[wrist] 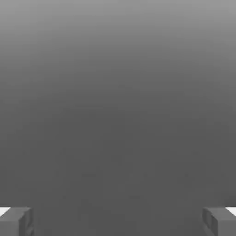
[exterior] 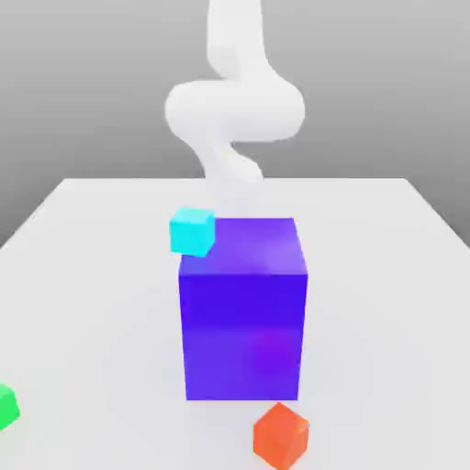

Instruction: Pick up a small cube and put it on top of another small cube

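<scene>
Two small cubes lie on the white table (exterior: 92, 275). A cyan cube (exterior: 192, 229) sits on top of a large blue-purple block (exterior: 243, 307), at its left edge. An orange-red cube (exterior: 281, 435) rests in front of the block, near the table's front edge. A green cube (exterior: 5, 405) is at the exterior view's left edge, partly cut off. My white arm (exterior: 234, 110) rises behind the block. In the hand view my gripper (wrist: 118, 221) is open, its grey fingertips (wrist: 16, 220) far apart, with nothing between them and plain grey beyond.
The large blue-purple block stands tall in the middle of the table, between the arm and the front cubes. Bare white table stretches to both sides of the block.
</scene>
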Robot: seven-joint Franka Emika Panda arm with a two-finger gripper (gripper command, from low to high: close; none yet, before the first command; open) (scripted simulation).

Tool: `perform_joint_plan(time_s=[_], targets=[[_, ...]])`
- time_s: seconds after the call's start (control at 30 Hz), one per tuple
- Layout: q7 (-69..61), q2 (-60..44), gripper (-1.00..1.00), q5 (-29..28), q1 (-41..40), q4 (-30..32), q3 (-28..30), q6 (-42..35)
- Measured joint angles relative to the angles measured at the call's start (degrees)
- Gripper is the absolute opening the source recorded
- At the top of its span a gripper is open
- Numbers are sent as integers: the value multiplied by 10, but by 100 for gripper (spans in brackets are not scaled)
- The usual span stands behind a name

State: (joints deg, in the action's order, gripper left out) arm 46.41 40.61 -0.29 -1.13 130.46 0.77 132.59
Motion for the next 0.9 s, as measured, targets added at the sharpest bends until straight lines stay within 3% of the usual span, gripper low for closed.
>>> perform_joint_plan(time_s=[0.43, 0.9], targets=[[17, -273, 0, 3, -50, -69, 57, 42], [-4, -567, 0, 65, -130, -143, 99, 85]])
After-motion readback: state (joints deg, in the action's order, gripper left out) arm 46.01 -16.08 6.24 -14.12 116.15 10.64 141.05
